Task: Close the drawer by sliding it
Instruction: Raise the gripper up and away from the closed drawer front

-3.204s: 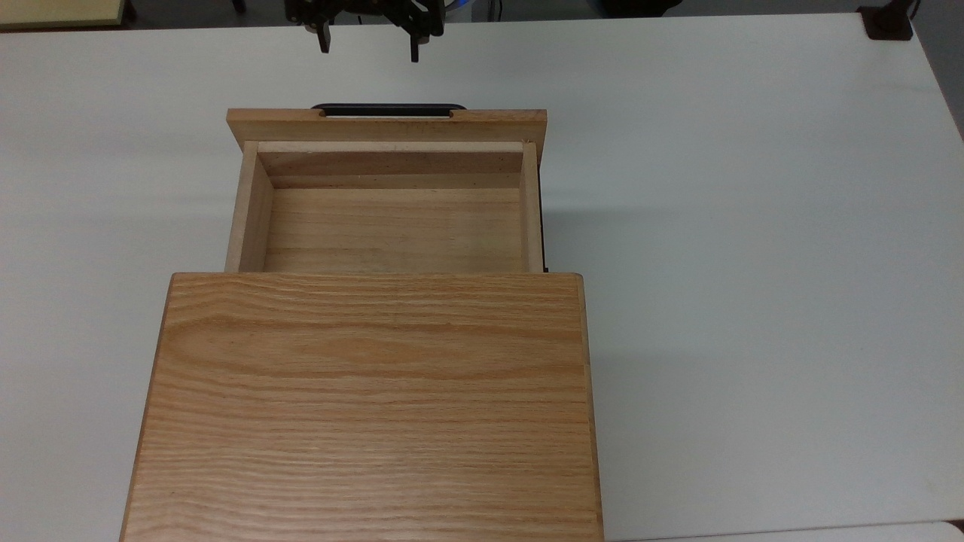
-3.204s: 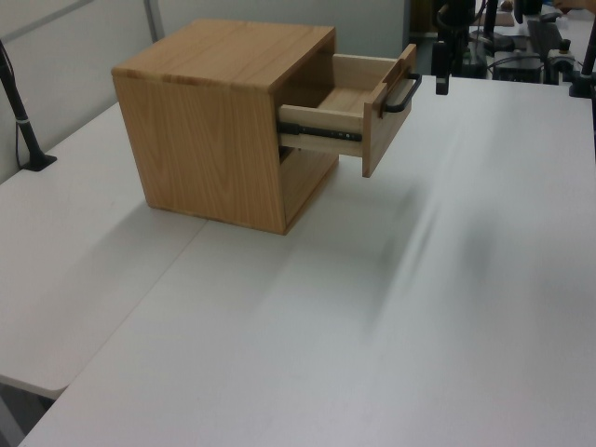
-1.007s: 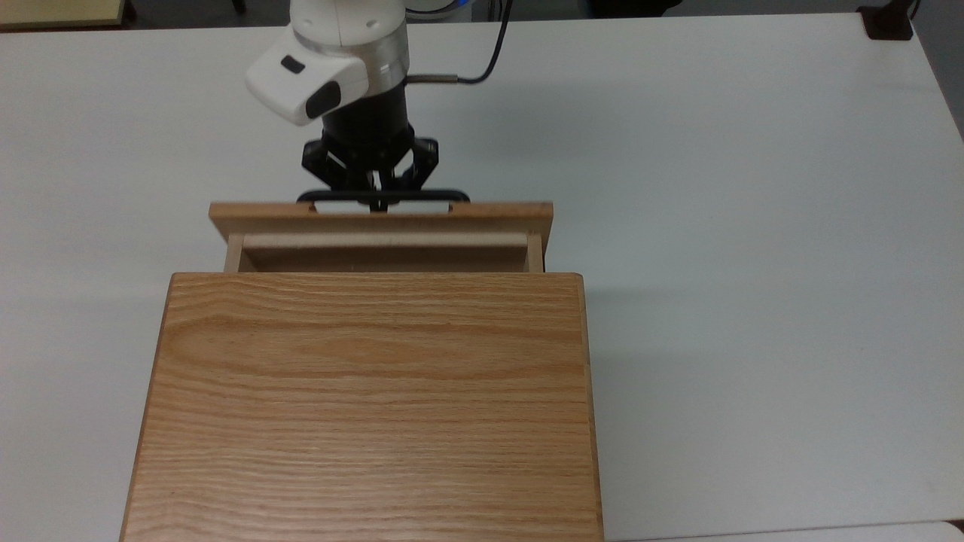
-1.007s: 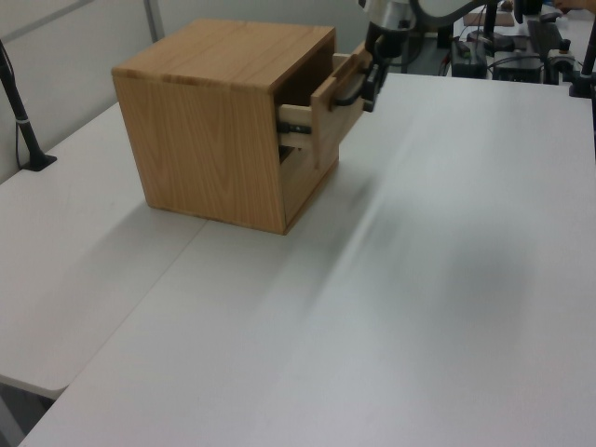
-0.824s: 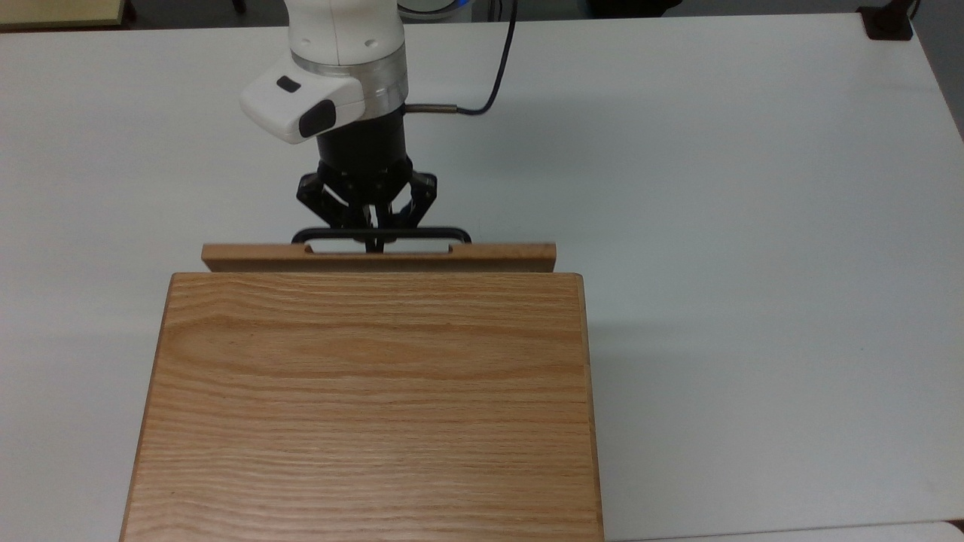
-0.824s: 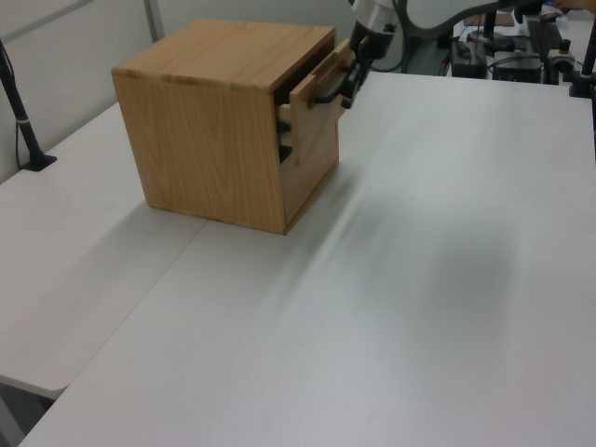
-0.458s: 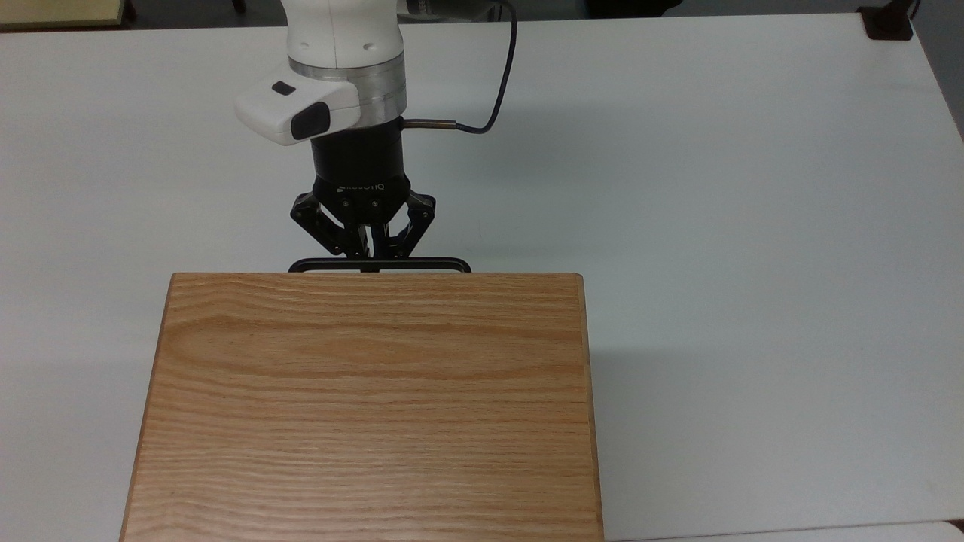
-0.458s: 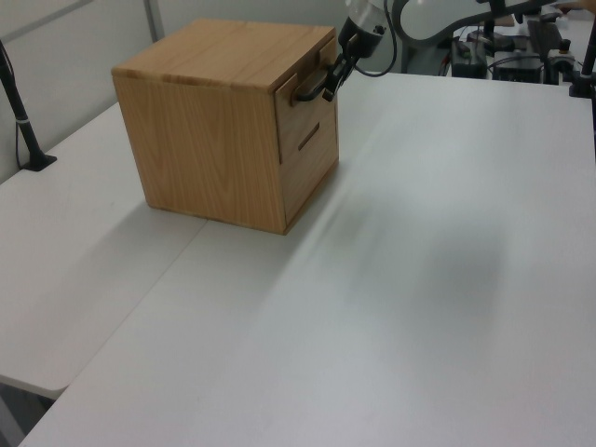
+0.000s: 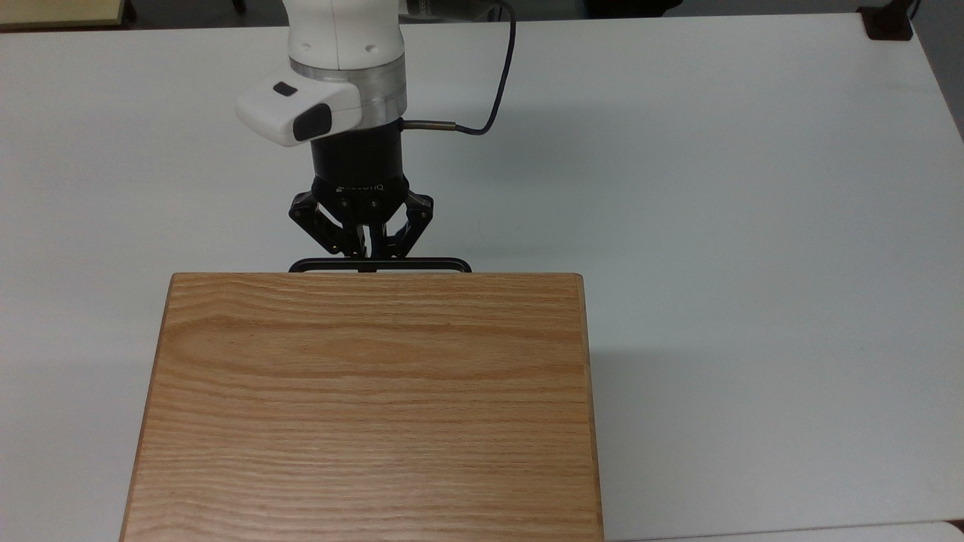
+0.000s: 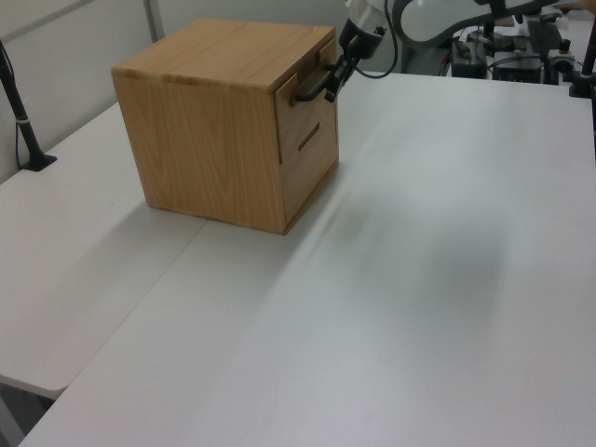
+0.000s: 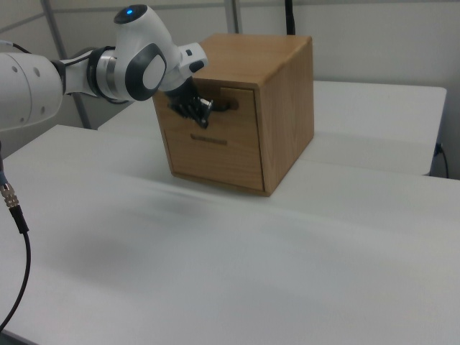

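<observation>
Cabinet (image 9: 369,406) nearest in top view. Drawer (image 10: 305,110) sits flush in its front, judged closed. Handle (image 9: 380,264) runs across the push line; gripper (image 9: 367,254) beyond it, fingers together, touching mid-bar.

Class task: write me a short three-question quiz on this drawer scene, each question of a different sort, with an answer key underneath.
1. True or false: the drawer sits flush in the cabinet.
2. Multiple choice: the gripper is at A) the cabinet's top, B) the handle, C) the bare table.
3. Fill the gap: in the top view, the arm reaches the cabinet from the picture's ____ edge.

Key
1. True: its front panel lies level with the cabinet's face in the left view.
2. B: the tips meet the black bar near its middle in the top view.
3. Top.
</observation>
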Motion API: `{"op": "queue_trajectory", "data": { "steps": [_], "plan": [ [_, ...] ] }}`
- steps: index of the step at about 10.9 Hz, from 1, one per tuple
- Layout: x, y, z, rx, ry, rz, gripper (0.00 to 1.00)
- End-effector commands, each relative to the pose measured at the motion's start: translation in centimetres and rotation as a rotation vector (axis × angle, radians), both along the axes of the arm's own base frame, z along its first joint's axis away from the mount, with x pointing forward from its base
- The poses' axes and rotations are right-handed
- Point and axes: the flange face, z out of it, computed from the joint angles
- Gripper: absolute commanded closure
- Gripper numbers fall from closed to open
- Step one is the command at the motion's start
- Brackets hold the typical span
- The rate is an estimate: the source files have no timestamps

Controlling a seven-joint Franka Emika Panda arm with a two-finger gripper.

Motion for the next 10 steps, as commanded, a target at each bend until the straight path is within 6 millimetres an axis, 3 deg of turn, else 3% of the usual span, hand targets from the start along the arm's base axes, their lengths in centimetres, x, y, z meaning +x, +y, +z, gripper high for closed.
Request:
{"op": "queue_trajectory", "data": {
  "steps": [1,4,7,8,10],
  "plan": [
    [-3.5,-0.2,0.9,-0.061,0.234,0.027,1.0],
    [-8.2,-0.1,4.0,-0.061,0.429,0.016,1.0],
    [-12.8,-0.5,6.7,-0.057,0.466,0.003,1.0],
    [-13.6,-0.8,7.4,-0.05,0.466,-0.007,0.9],
    [-14.0,-1.1,7.4,-0.044,0.487,-0.034,0.26]
  ]
}}
